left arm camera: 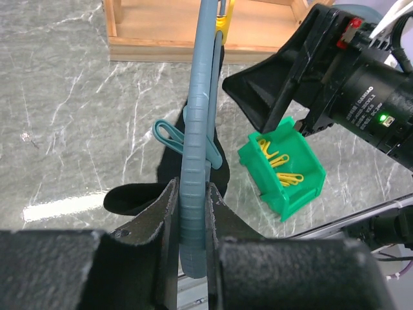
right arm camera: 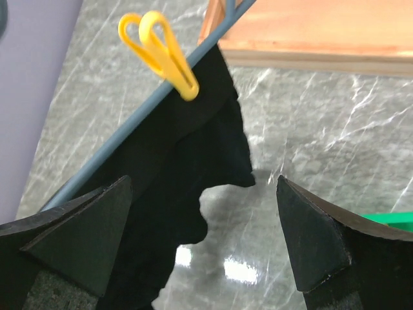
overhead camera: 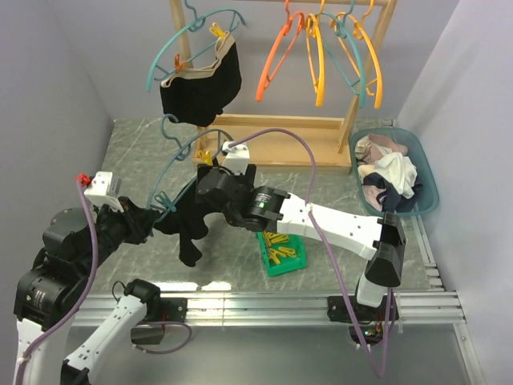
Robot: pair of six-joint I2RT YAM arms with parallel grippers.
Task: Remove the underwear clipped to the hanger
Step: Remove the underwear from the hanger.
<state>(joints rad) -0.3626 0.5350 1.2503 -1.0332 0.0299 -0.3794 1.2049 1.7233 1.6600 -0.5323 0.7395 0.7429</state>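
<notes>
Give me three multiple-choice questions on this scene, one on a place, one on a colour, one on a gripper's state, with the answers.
1. Where does the blue basket stand? A) right of the wooden rack B) under the left arm C) on the rack's top bar
2. What colour is the peg pinning the black underwear to the hanger that the left gripper holds? A) red B) yellow C) white
3. How is the right gripper? A) shut on the peg B) shut on the hanger C) open
Answers: 1 A, the top view shows it beside the rack's right post; 2 B, the right wrist view shows it yellow; 3 C, its jaws stand wide apart, gripping nothing.
</notes>
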